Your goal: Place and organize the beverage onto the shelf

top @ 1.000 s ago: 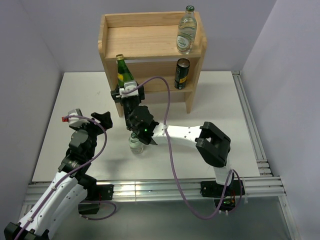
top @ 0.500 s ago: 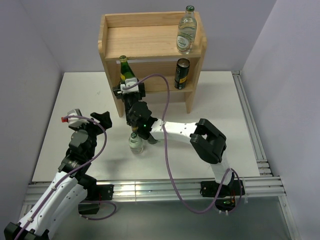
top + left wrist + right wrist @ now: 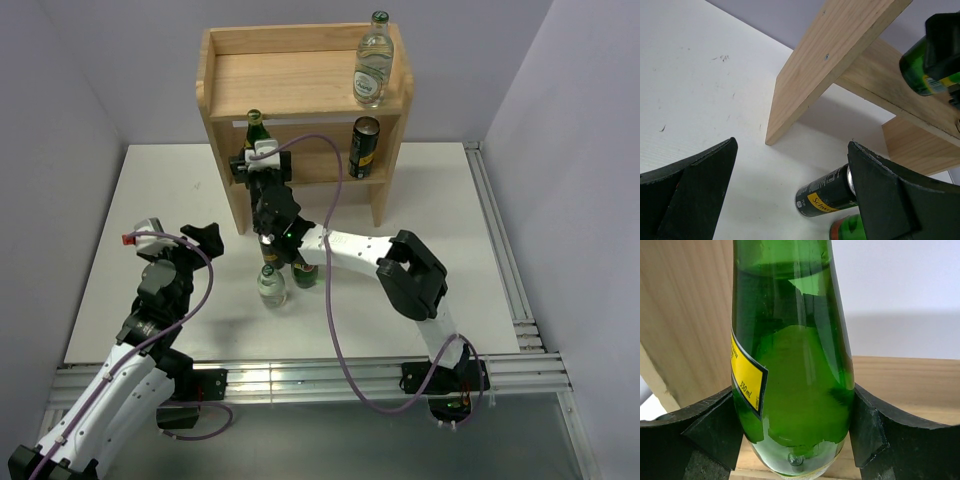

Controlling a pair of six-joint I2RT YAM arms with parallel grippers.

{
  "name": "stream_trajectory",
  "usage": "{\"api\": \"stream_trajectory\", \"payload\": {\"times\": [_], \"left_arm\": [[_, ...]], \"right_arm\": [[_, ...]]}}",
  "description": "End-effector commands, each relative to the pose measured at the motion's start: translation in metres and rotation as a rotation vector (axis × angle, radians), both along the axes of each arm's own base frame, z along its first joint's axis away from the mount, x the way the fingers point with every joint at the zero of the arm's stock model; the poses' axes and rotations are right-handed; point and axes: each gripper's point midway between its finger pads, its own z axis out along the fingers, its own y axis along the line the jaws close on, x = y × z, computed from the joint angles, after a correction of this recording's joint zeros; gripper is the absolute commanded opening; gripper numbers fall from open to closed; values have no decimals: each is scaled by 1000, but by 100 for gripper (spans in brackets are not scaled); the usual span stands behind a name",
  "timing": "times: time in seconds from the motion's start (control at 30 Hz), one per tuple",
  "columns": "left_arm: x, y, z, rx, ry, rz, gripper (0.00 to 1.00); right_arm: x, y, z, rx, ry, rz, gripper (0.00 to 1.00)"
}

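The wooden shelf point(image 3: 225, 110) stands at the back of the table. A clear bottle with a green cap point(image 3: 371, 62) stands on the right of its top board. A dark can point(image 3: 363, 148) stands on the right of the lower board. My right gripper point(image 3: 262, 168) is shut on a dark green bottle point(image 3: 256, 130), held upright at the left of the lower tier; its jaws point(image 3: 792, 407) clamp the bottle point(image 3: 790, 360) low down. A second clear bottle point(image 3: 270, 284) and a dark can point(image 3: 827, 197) stand on the table. My left gripper point(image 3: 203, 238) is open and empty.
The shelf's left side panel point(image 3: 825, 75) stands just beyond my left gripper point(image 3: 791, 150). The right arm point(image 3: 350, 255) stretches across the middle of the table, over the bottle and can. A metal rail point(image 3: 500, 260) runs along the right edge.
My right gripper has carried the green bottle back and to the right, into the left of the shelf's lower tier. The clear bottle on the table is uncovered. The left arm has not moved.
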Motion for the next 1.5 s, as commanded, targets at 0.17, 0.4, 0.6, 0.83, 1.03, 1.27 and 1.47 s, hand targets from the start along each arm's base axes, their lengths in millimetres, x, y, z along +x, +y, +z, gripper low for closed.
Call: {"api": "stream_trajectory", "payload": {"times": [0.17, 0.4, 0.6, 0.83, 1.03, 1.27, 1.47], "left_arm": [[-2, 1, 12, -13, -42, 1, 99], [-2, 1, 12, -15, -43, 1, 99], [-4, 2, 14, -15, -47, 2, 99], [-4, 2, 16, -18, -53, 2, 99], [-4, 1, 16, -18, -54, 1, 99], [-4, 2, 17, -17, -54, 4, 99], [-4, 3, 16, -18, -54, 7, 99]], "right_arm": [[-1, -8, 67, 176, -120, 19, 0], [-8, -14, 72, 192, -123, 30, 0], [-12, -4, 64, 177, -110, 37, 0], [-12, 2, 51, 182, -85, 42, 0], [-14, 6, 31, 168, -62, 37, 0], [-9, 9, 20, 145, -54, 24, 0], [0, 13, 13, 131, -40, 22, 0]]}}
